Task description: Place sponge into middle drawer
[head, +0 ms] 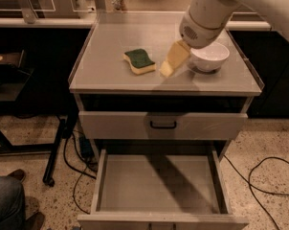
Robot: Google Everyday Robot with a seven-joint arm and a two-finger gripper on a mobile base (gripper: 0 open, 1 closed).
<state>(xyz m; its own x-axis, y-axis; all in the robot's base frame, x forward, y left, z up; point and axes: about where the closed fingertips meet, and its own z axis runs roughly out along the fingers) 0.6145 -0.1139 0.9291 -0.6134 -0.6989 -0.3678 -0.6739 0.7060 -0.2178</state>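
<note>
Camera view: gripper low over the tabletop centre, just right of the sponge; released or clenched, cannot tell. One sponge, green side up, left of centre, nearer the front edge. One white bowl toward the right edge. One middle drawer pulled open below one closed drawer front.

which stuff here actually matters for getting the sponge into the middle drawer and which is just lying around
Part of the job:
- sponge, on the cabinet top
- middle drawer, open
- gripper, close beside the sponge, between it and the bowl

Just lying about:
- white bowl, on the cabinet top
- cables, on the floor
</note>
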